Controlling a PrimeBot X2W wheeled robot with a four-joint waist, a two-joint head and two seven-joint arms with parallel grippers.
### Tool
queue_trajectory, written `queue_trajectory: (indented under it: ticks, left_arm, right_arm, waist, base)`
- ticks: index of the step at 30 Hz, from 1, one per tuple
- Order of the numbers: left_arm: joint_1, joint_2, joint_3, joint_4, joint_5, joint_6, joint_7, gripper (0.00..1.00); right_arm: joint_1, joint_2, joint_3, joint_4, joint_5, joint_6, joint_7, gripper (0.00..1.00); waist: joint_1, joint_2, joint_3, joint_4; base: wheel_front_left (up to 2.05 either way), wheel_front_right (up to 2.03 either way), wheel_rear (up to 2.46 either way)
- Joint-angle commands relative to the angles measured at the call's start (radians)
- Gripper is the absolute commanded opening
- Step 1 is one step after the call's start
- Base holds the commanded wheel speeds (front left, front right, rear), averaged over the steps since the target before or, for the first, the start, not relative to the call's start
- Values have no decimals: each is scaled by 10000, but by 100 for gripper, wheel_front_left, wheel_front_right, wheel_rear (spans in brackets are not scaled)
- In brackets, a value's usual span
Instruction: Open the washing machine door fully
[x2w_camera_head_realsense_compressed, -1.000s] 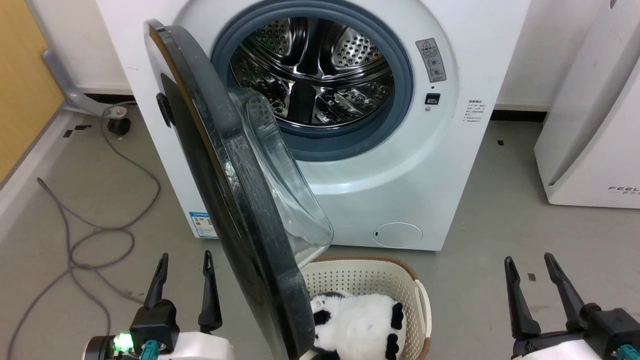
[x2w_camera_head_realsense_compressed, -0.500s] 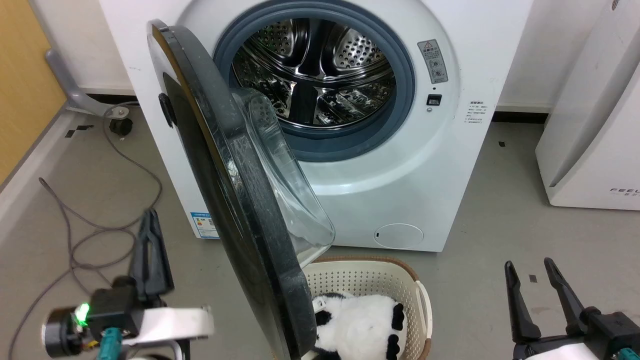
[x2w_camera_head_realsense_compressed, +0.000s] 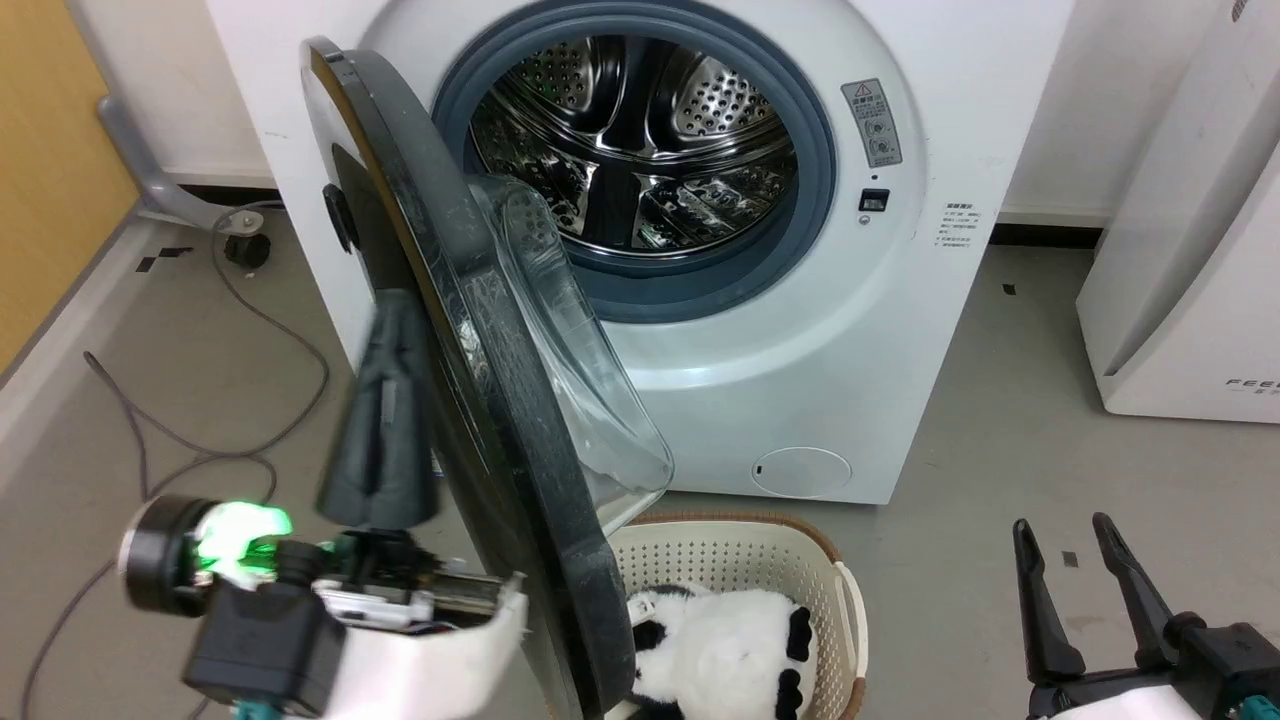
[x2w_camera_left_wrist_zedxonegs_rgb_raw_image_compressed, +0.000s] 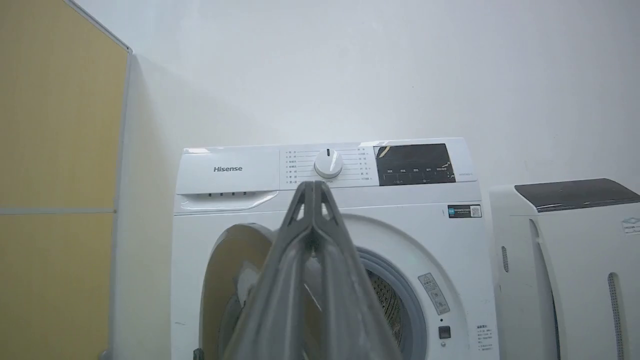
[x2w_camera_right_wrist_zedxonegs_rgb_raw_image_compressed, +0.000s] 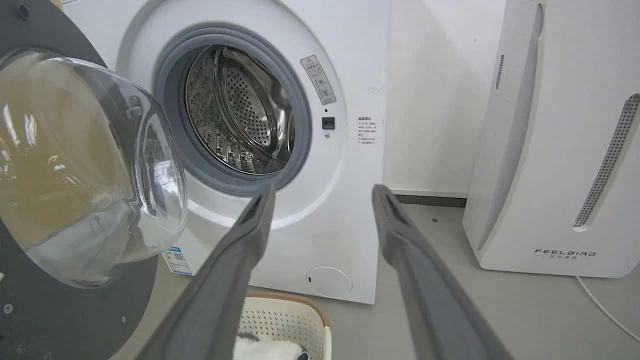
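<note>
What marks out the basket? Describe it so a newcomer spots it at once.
Find the big white washing machine with its glossy black washing machine door swung half open. On the floor in front, under the door's lower edge, sits the basket. It is cream, perforated, brown-rimmed and holds a black-and-white plush toy, unlike the tall white appliance at the right.

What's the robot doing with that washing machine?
It's opening the washing machine. The door stands partly open. The left gripper, shut, is up beside the door's outer face; whether it touches is unclear. The right gripper is open, holding nothing. A basket with a toy panda sits below the door.
</note>
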Motion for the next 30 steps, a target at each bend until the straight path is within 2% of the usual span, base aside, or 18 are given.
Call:
queue_trajectory:
  ticks: [1,11,17,23,30]
  left_arm:
    - [-178,10,-232,-126,58,-112,-42,0]
    - [-225,1,-2387,-148,382,-759,-42,0]
    - [-7,19,-3407,303,449,-957,-42,0]
    - [343,215,-4110,782,471,-1048,-42,0]
    - [646,431,-4470,1513,363,-1003,-42,0]
  right_arm:
    - [141,47,-9,-29,94,8,-45,100]
    - [148,47,-27,-29,143,8,-45,100]
    - [150,47,-35,-41,151,8,-45,100]
    - [161,47,-93,-45,157,8,-45,100]
    - [171,47,-81,2,172,8,-45,100]
  waist:
    - [0,0,-5,9]
    - [0,0,-31,73]
    - [0,0,-22,96]
    - [0,0,-4,160]
    - [0,0,17,269]
  base:
    - [0,0,0]
    - [0,0,0]
    - [0,0,0]
    - [0,0,0]
    - [0,0,0]
